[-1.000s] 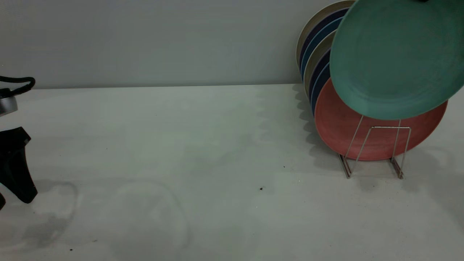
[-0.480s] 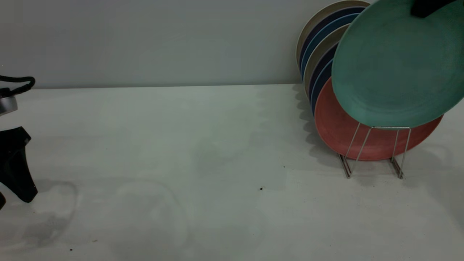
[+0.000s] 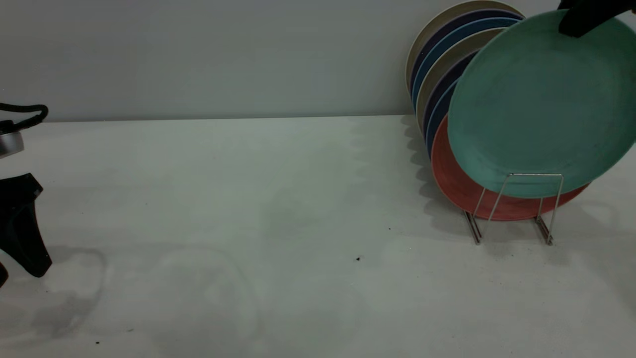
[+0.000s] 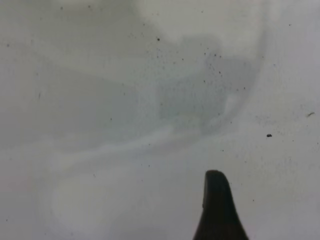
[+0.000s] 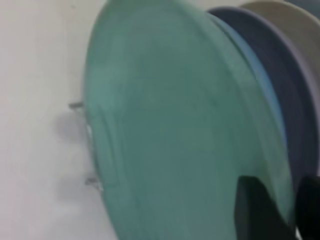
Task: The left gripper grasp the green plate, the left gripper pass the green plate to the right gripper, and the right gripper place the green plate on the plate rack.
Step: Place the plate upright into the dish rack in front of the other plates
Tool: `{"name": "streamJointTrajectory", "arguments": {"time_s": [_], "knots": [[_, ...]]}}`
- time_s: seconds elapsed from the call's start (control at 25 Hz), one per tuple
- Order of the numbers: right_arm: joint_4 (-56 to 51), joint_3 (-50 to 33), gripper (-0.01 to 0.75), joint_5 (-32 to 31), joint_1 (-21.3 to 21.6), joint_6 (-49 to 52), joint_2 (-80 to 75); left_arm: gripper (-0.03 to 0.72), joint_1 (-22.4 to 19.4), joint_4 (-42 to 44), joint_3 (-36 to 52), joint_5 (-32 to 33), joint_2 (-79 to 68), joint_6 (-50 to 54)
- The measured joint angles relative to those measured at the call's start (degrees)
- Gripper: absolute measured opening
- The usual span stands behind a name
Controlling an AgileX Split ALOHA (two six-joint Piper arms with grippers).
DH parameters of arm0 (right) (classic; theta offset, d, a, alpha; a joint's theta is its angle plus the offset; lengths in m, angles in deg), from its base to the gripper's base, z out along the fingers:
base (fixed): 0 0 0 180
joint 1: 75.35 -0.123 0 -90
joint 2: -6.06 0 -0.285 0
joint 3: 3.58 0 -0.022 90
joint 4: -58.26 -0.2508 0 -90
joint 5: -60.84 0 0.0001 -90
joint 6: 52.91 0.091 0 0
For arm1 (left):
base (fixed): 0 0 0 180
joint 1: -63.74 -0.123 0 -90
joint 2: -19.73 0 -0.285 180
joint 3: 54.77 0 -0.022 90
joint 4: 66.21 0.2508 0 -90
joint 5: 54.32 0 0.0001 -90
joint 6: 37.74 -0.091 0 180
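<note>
The green plate is tilted at the right. My right gripper is opening at its top rim and only its black tip shows at the top edge. The plate's lower edge sits behind the front loop of the plate rack and in front of a salmon-pink plate. In the right wrist view the green plate fills the frame, with my right gripper opening at its rim. My left gripper is open and empty, parked low at the far left; one of its fingers shows over the table.
Several plates in blue, dark navy and beige stand in the rack behind the pink one, close to the back wall. The white table spreads between the two arms, with a few dark specks on it.
The green plate has come down and slightly left in my right gripper, and now covers more of the pink plate behind the rack's front loop. The left arm has not moved.
</note>
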Motion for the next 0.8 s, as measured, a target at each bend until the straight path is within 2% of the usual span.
{"name": "streamJointTrajectory", "arguments": {"time_s": [0.16,0.48,0.56,0.8], "knots": [[-2.01,0.00,0.298,-2.58,0.00,1.72,0.00,0.530,0.00,-0.88,-0.05,-0.07,0.00,0.00],[-3.90,0.00,0.309,-10.64,0.00,12.12,0.00,0.530,0.00,-0.95,-0.21,-0.37,0.00,0.00],[-4.47,0.00,0.309,-12.52,0.00,18.29,0.21,0.530,0.00,-0.95,-0.48,-0.42,0.00,0.00],[-4.67,0.00,0.309,-16.75,0.00,47.70,3.25,0.530,0.00,-0.95,-4.82,2.55,0.05,0.00]]}}
